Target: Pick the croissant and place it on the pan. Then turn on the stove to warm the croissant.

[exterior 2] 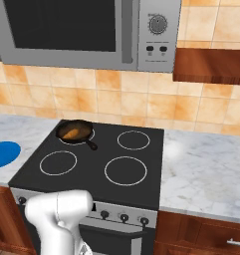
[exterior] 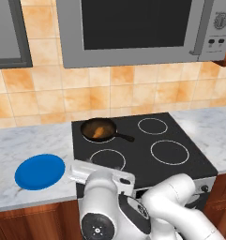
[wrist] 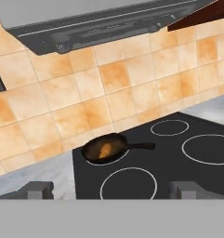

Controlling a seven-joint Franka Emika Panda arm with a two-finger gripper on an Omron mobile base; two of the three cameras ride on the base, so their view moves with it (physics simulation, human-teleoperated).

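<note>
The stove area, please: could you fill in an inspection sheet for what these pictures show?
Surface: black stove set in a grey marble counter; four ring burners, three bare.
Job's things: croissant lies inside the pan, which sits on the rear left burner, handle pointing right.
Clutter: blue plate on the counter left of the stove, nothing on it.
Gripper: gripper open, holding nothing, back from the stove's front edge.
Cables: nothing seen.
Surroundings: grey microwave above, orange tiled wall, knobs on the front panel.

croissant [exterior: 101, 131] inside pan [exterior: 92, 126], on stove [exterior: 180, 168]
</note>
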